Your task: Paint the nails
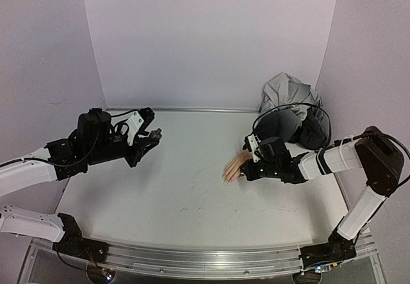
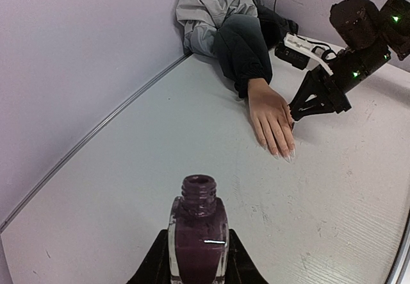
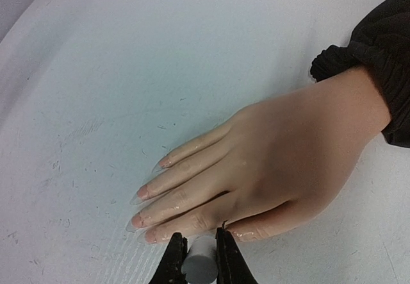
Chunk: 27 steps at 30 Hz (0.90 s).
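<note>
The peach mannequin hand [image 3: 282, 162] lies flat on the table, palm down, in a dark navy sleeve [image 3: 384, 59]. Its nails [image 3: 139, 192] are pale pink with long clear tips. My right gripper [image 3: 198, 253] is shut on a grey cylindrical cap [image 3: 200, 266], right beside the index finger and thumb; the top view shows this gripper [image 1: 248, 167] at the hand [image 1: 233, 167]. My left gripper [image 2: 197, 261] is shut on an uncapped glass bottle of dark maroon polish [image 2: 197, 233], held upright above the table far left of the hand [image 2: 272, 114]; the top view shows it [image 1: 152, 138] too.
A grey jacket [image 1: 288, 88] is bunched in the back right corner behind the sleeve, with a black cable [image 1: 285, 108] looping over it. Pale walls [image 1: 211, 40] close the table at the back and sides. The white table top [image 1: 179, 194] is scuffed.
</note>
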### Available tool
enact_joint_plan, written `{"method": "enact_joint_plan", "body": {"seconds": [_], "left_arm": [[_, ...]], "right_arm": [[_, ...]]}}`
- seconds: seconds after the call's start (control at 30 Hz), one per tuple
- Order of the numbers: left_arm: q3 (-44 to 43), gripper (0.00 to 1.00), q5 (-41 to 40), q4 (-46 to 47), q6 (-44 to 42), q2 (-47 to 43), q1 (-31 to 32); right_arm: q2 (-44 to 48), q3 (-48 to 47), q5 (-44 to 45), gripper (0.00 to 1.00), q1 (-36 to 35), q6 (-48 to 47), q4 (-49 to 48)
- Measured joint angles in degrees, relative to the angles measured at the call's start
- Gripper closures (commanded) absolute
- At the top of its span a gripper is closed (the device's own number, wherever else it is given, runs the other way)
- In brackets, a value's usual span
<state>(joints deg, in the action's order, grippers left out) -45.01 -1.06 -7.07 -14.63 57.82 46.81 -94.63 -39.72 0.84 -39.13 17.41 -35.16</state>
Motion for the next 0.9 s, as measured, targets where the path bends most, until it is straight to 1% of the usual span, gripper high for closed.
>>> {"method": "enact_joint_plan", "body": {"seconds": [0.43,0.73,0.9], "left_arm": [[0.0,1.0,0.0,0.0,0.13,0.0,0.0],[0.0,1.0,1.55,-0.02,0.15,0.0,-0.15],[0.0,1.0,2.01,0.0,0.2,0.02,-0.15]], "right_arm": [[0.2,0.15,0.04,1.0,0.0,0.72,0.13],[5.16,1.03,0.94,1.0,0.0,2.14,2.93],[5.6,1.14,1.6,1.0,0.0,2.1,2.97]]}}
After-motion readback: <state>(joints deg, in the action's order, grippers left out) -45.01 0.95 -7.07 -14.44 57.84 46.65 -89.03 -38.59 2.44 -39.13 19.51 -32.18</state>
